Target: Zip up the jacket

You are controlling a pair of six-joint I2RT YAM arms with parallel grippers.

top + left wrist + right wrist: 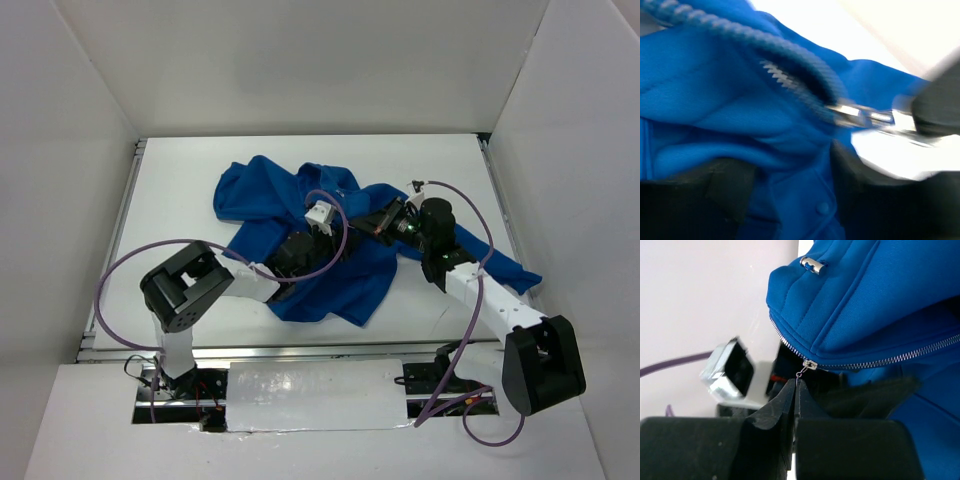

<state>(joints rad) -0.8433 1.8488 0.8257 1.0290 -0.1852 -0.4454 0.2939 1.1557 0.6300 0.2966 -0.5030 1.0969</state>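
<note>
Reaching inward, right tool (pixel 796 390) pinches the zipper pull (pixel 801 372); left tool (pixel 790 175) clamps the jacket (pixel 300 190).

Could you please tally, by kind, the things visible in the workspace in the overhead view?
Jacket: 1
Robot arms (left, right): 2
Purple cables (left, right): 2
Total: 5
</note>
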